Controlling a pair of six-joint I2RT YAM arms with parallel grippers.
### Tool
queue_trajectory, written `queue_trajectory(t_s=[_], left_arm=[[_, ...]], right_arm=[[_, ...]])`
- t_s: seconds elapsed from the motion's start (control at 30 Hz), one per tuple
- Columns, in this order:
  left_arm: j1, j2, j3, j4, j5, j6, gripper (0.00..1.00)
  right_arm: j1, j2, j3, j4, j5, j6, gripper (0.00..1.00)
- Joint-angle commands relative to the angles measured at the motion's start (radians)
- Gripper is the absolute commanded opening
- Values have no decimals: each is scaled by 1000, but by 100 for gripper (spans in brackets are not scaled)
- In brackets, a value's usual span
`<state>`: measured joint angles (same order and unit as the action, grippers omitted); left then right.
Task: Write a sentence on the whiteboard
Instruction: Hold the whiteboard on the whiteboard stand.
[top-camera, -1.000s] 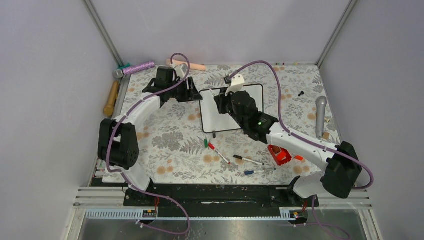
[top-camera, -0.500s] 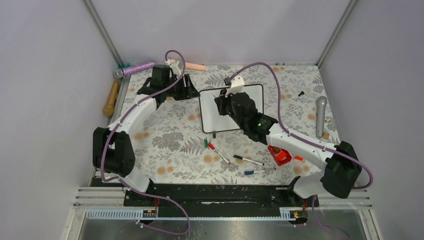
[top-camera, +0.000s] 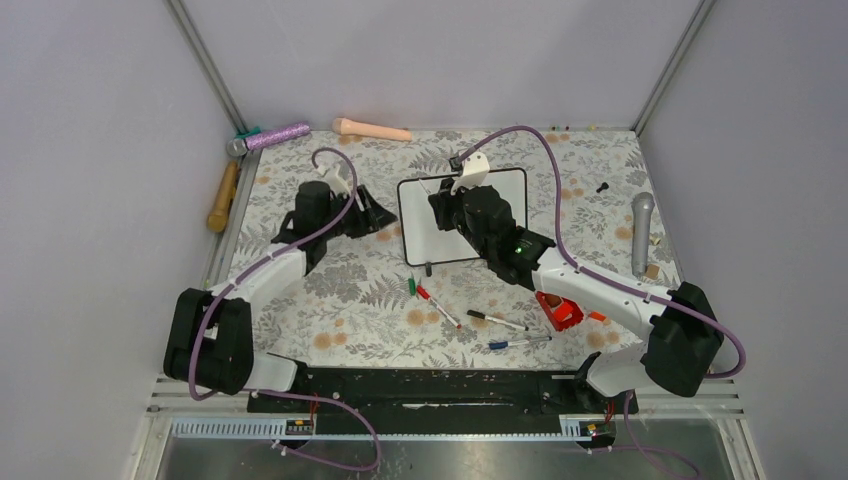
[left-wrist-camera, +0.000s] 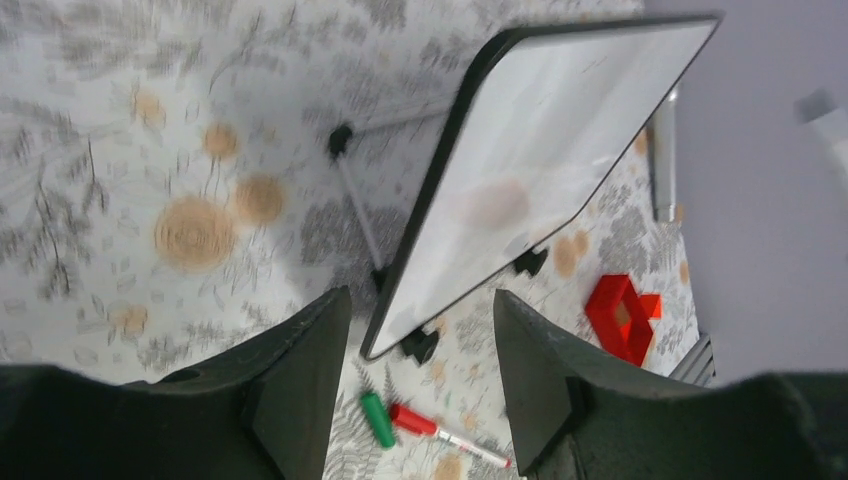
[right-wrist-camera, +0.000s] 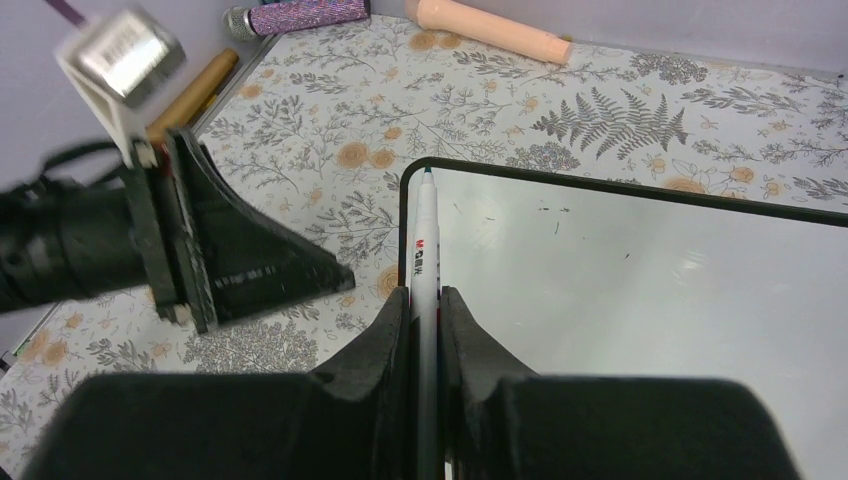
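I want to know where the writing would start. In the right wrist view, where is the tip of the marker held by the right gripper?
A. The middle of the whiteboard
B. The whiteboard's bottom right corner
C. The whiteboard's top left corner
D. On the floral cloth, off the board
C: the marker clamped in the right gripper has its tip by the black frame at the top left corner of the whiteboard.

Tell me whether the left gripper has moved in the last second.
Yes. In the top view the left gripper has drawn back toward the near edge of the table, away from the peach cylinder at the far edge.
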<state>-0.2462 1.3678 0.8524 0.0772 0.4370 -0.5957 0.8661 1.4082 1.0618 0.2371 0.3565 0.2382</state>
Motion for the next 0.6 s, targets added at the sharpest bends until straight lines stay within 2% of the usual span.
queue_trajectory(t_s=[0.0,0.2,0.3,0.43,0.57], left_arm=[[-7,-12,-153,366,-12,-26,55],[-25,-23,-227,490,32,66,57],[-41,-2,-283,615,56,69,59],[-49,62,-318,654,41,90,59],[-56,87,-387,775,9,85,61]], right_arm=[[10,-18,13,40,14,-6,0],[10,-12,30,29,23,-11,0],[10,3,42,23,23,-16,0],[10,6,49,9,15,-19,0],[10,-2,40,12,9,-14,0]])
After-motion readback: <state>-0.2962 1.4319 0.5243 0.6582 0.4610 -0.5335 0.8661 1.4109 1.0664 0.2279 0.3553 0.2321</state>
